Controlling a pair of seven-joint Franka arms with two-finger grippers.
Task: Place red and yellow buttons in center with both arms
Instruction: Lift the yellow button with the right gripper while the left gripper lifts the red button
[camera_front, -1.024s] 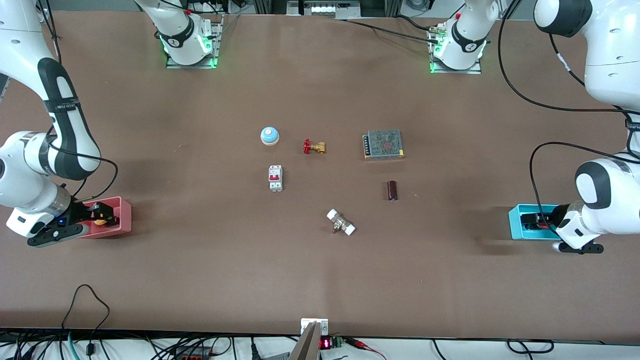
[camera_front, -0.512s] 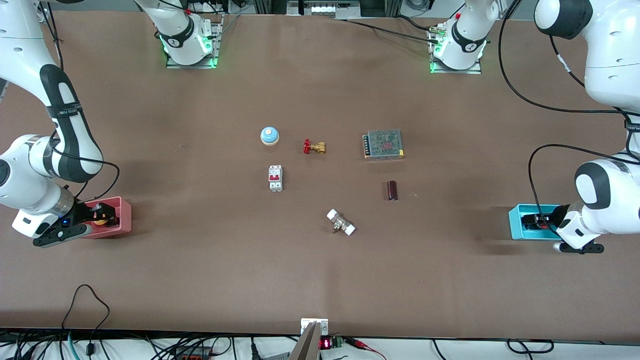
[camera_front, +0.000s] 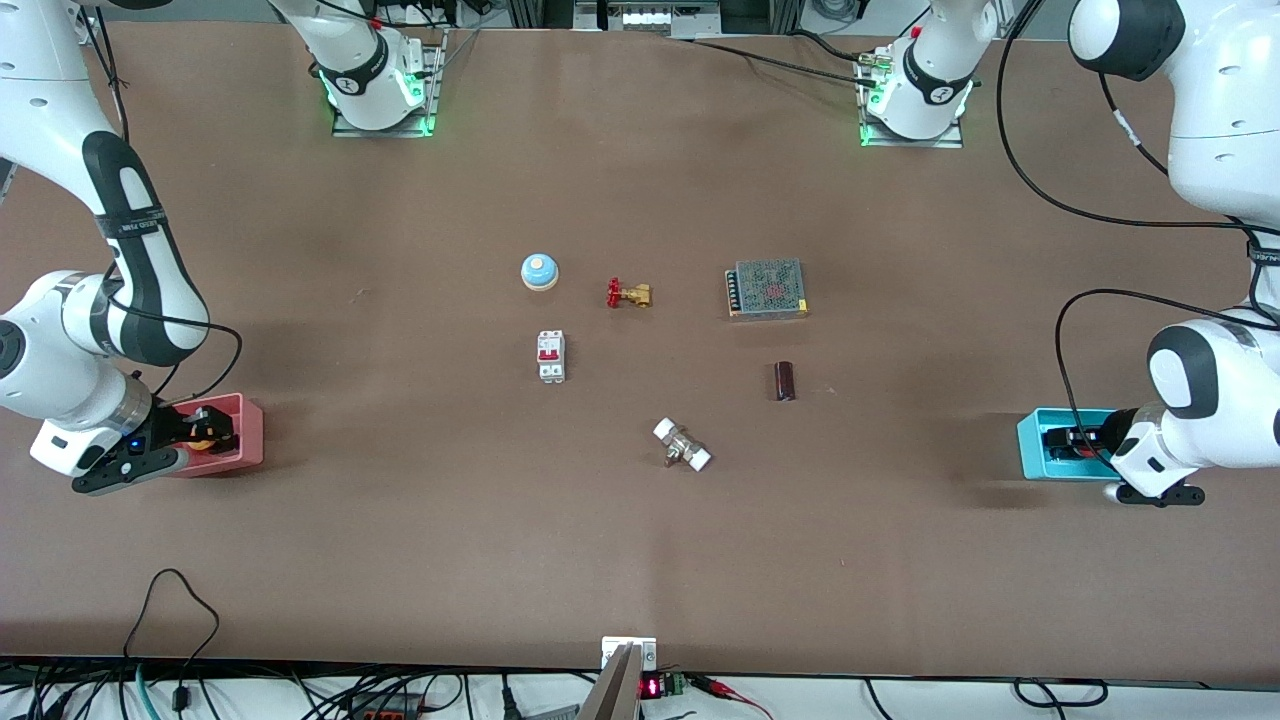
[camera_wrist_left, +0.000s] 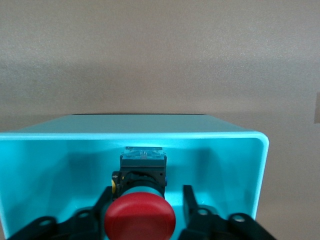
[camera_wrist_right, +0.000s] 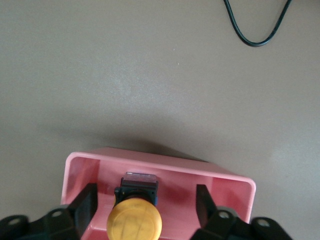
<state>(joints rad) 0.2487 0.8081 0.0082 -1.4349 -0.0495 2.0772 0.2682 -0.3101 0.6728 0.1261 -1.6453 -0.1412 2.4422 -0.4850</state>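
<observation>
The yellow button (camera_wrist_right: 135, 220) stands in the pink bin (camera_wrist_right: 165, 167) at the right arm's end of the table. My right gripper (camera_wrist_right: 146, 195) reaches into that bin, open, with a finger on each side of the button and apart from it. It also shows in the front view (camera_front: 205, 428). The red button (camera_wrist_left: 140, 217) stands in the cyan bin (camera_wrist_left: 150, 135) at the left arm's end. My left gripper (camera_wrist_left: 147, 195) is open around it, its fingers close beside the body. It also shows in the front view (camera_front: 1065, 440). The brown table center (camera_front: 640, 380) is bare.
Around the center lie a blue-and-white dome (camera_front: 539, 271), a brass valve with a red handwheel (camera_front: 628, 294), a white circuit breaker (camera_front: 551, 356), a metal mesh box (camera_front: 767, 288), a dark cylinder (camera_front: 784, 381) and a white-ended fitting (camera_front: 682, 445).
My right gripper has sunk a little deeper into the pink bin around the yellow button. The left arm has barely moved.
</observation>
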